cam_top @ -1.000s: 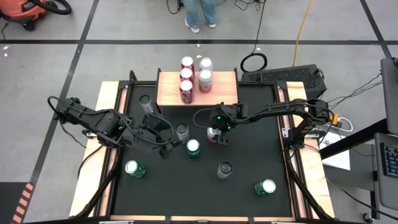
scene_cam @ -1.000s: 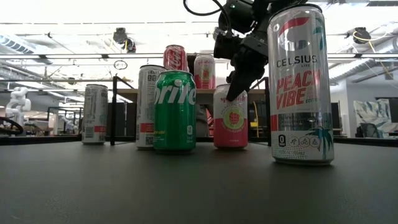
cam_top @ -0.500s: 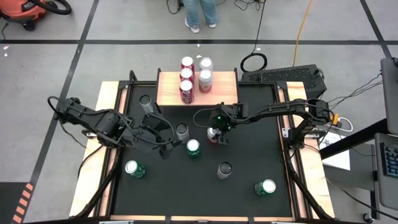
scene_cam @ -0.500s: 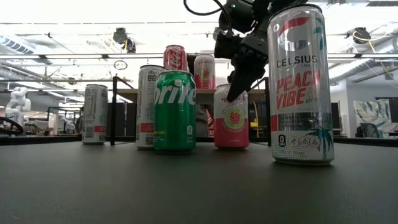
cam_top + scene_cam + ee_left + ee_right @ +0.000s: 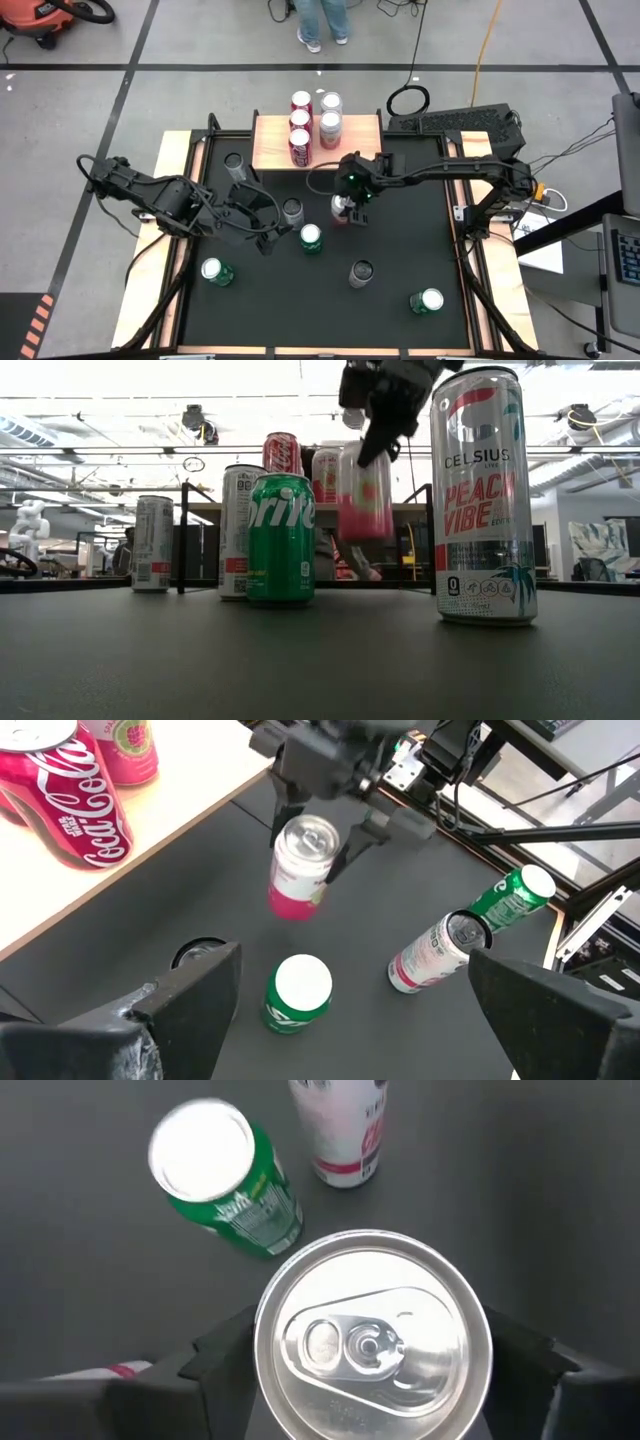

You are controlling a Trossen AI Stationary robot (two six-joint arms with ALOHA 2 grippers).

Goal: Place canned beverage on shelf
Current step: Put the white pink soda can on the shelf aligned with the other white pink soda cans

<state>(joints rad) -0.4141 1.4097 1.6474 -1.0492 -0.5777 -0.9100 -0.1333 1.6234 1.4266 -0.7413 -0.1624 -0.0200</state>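
The left gripper waits with fingers spread wide over the black mat, just left of a green can. Right of it, the right gripper grips a pink can by its top, lifted clear of the mat, near the front edge of the shelf, where five cans stand
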